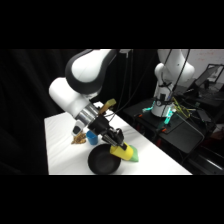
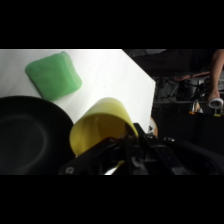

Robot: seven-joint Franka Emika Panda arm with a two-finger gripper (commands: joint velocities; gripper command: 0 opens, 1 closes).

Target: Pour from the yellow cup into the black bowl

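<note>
Gripper (image 1: 116,141) tips yellow cup (image 2: 102,127) beside black bowl (image 2: 30,135) on white table (image 1: 65,145).

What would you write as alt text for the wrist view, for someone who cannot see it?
A yellow cup, held in the robot's tool and tipped on its side, points its open mouth toward the rim of a wide black bowl on a white table. A green sponge lies on the table beyond them.

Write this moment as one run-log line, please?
stage: pouring | gripper: shut on yellow cup | cup: tipped sideways, mouth toward black bowl | beside: green sponge
</note>
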